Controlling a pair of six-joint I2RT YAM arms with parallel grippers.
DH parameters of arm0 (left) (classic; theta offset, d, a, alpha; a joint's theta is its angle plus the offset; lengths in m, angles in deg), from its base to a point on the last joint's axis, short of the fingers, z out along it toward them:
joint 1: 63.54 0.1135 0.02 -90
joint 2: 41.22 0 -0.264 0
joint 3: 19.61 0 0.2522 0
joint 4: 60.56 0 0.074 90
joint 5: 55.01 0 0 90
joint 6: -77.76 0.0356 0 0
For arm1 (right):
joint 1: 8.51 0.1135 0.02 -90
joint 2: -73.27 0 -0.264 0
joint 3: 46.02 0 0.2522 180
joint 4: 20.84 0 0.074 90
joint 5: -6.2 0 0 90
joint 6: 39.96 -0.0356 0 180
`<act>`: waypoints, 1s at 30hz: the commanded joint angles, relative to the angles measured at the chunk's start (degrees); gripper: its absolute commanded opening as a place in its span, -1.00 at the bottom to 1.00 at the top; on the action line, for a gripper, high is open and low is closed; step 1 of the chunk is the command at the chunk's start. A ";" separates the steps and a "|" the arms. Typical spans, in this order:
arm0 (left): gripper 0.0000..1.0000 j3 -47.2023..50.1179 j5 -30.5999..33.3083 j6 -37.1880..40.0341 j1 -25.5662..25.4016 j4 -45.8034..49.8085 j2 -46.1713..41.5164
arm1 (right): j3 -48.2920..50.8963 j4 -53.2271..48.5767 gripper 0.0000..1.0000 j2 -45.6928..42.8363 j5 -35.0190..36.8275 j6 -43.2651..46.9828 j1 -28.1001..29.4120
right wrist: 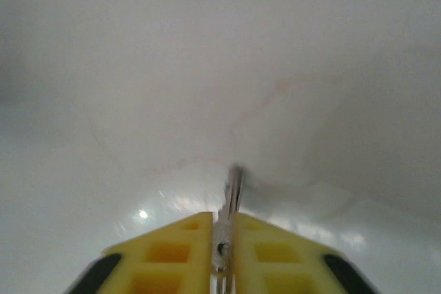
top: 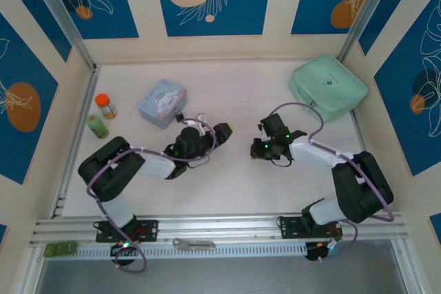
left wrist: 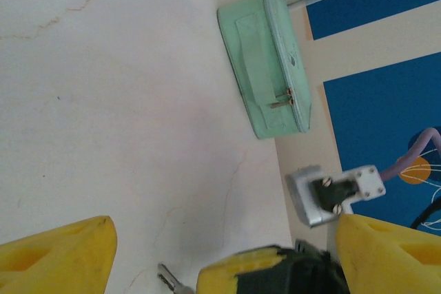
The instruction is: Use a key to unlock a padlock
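My right gripper points down at the pale table, its yellow fingers pressed on the thin silvery key. The key's blade sticks out toward the surface. From above, the right gripper sits mid-table, just right of my left gripper. In the left wrist view the left gripper stands open, with nothing between its yellow fingers. Past them shows the right gripper, yellow and black, with the key tip poking out of it. The padlock is out of view.
A pale blue tin lies behind the left gripper. A mint green pouch sits at the back right. An orange-capped bottle and a green tube stand near the left wall. Bare table lies between the arms.
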 commanded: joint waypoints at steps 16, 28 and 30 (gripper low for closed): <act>0.67 -1.01 1.59 2.83 1.32 2.27 -3.16 | -1.28 -7.44 -0.24 1.77 7.21 -1.86 3.94; 0.67 -0.20 2.60 2.78 1.67 2.01 -3.97 | -2.98 -8.59 -0.48 10.78 10.77 -8.07 7.18; 0.67 0.32 2.91 2.80 1.79 2.01 -4.37 | -2.73 -7.60 -0.61 11.90 10.55 -8.28 7.28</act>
